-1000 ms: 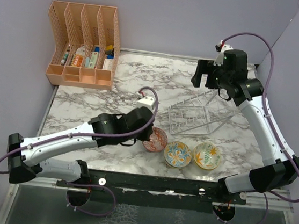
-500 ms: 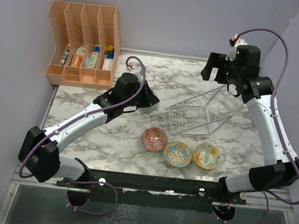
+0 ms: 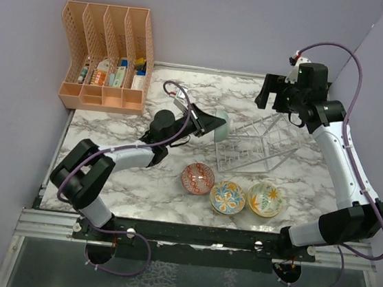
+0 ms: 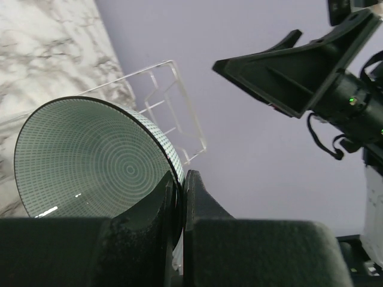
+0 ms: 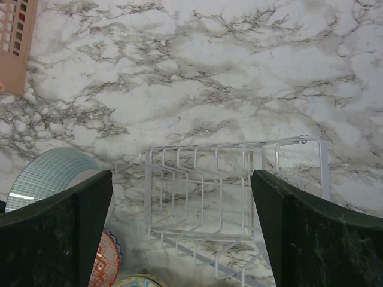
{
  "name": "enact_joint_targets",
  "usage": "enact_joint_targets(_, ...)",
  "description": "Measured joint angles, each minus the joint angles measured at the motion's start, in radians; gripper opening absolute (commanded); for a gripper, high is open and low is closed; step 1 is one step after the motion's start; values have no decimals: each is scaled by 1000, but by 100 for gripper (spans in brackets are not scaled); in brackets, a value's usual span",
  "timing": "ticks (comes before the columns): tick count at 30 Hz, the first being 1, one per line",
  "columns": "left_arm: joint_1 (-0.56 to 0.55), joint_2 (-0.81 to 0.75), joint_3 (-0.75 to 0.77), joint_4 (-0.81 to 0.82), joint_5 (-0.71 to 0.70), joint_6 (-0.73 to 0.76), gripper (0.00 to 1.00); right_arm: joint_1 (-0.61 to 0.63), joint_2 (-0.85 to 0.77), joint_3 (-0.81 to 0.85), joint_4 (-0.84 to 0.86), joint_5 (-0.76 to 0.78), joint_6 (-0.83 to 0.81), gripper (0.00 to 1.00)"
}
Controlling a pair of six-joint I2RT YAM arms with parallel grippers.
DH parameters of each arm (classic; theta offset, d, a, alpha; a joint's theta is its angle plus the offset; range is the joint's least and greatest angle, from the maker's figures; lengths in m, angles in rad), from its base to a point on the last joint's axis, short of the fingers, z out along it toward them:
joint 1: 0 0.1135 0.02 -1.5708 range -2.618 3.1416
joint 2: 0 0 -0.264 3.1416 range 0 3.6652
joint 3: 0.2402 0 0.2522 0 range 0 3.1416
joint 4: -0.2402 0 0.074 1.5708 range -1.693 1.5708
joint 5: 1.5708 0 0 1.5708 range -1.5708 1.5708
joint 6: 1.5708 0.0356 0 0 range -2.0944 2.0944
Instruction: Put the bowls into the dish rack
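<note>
The rack (image 3: 253, 147) now has the left end effector (image 3: 211, 123) swung up just beside its left end, clamped on the teal bowl (image 3: 224, 126) held on edge, so slotting looks next; the left wrist view shows that rim pinch, the right wrist view the right end effector (image 5: 182, 173) spread wide above the rack.

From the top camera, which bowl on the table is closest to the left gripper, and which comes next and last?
1. Red-pink bowl, just nearer the arm bases than the left gripper holding the teal bowl.
2. Blue-orange bowl, middle of the row.
3. Yellow bowl, right end.
</note>
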Motion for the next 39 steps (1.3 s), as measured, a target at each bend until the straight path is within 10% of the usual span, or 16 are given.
enact_joint_targets(18, -99, 341, -58, 608, -92, -333, 0, 0, 18, 0, 1, -5, 0, 100)
enact_joint_targets(39, -98, 502, -82, 665, -234, -544, 0, -11, 51, 32, 0, -5, -1, 100)
